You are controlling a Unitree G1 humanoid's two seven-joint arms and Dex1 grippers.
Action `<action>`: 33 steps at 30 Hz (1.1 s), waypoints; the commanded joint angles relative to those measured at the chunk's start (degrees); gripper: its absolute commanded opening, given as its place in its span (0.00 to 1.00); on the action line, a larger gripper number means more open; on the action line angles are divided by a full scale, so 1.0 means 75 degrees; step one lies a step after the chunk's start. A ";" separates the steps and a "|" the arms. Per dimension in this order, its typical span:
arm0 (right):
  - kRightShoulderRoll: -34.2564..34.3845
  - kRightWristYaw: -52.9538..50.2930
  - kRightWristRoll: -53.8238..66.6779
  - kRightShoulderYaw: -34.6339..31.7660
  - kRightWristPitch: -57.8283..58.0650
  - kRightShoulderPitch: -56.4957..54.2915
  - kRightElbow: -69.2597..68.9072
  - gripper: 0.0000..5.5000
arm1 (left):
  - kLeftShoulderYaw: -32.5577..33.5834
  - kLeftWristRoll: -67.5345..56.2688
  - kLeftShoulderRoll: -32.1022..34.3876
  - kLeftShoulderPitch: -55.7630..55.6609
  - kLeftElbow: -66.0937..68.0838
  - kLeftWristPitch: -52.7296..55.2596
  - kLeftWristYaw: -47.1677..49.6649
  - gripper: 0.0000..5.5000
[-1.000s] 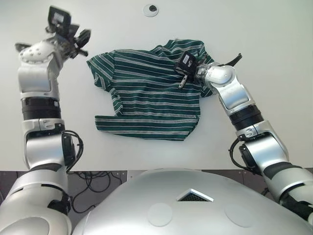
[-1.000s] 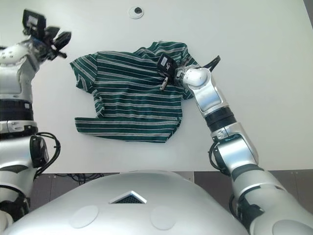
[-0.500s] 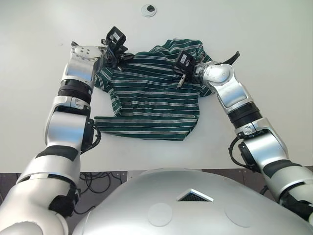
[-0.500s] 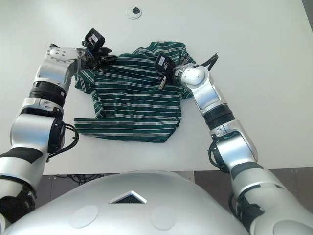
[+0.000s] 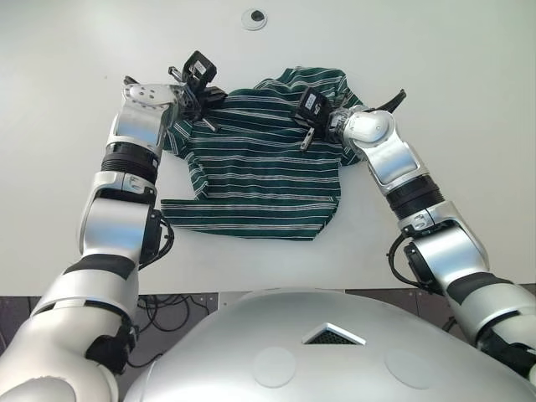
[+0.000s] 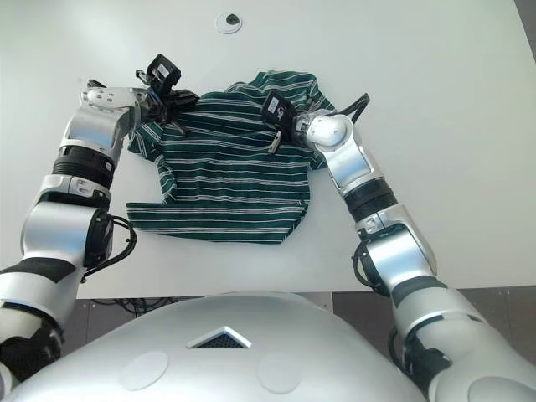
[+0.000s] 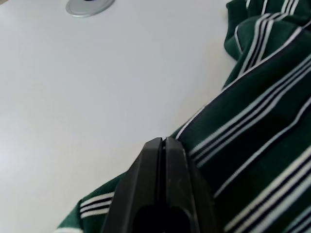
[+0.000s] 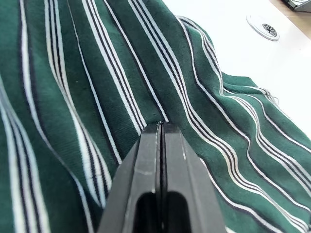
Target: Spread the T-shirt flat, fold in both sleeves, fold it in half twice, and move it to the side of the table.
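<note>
Jaws pressed together on both arms, as I read them: green striped T-shirt [image 5: 251,180], rumpled, mid-table toward the far edge; left gripper [image 5: 204,117] at its far left hem, right gripper [image 5: 306,141] over its far right part; white table [image 5: 444,59]; round grommet [image 5: 255,18] near the far edge.

One T-shirt [image 5: 251,180]; one table [image 5: 469,67]; one grommet [image 5: 257,17]; two grippers [image 5: 205,117] [image 5: 306,141]

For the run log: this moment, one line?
T-shirt crumpled, unfolded | left gripper shut, at far-left edge | right gripper shut, over far-right part
</note>
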 commanded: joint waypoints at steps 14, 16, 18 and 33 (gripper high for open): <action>0.0148 -0.0592 0.0305 -0.1063 0.0503 0.0169 -0.0061 0.00 | 0.0365 -0.0716 0.0852 0.1855 -0.4842 0.1350 -0.0713 0.00; 0.0113 -0.0607 0.0372 -0.1174 0.0610 0.0218 -0.0269 0.00 | 0.0280 -0.0789 0.1061 0.2291 -0.5663 0.1720 -0.0841 0.00; 0.0055 -0.0547 0.0400 -0.1203 0.0754 0.0351 -0.0540 0.00 | 0.0161 -0.0833 0.1218 0.2650 -0.6311 0.2055 -0.0929 0.00; -0.0105 -0.0073 -0.0083 -0.0506 0.1122 0.0848 -0.0735 0.00 | -0.0765 -0.0072 0.1051 0.2940 -0.5968 0.2504 0.0080 0.03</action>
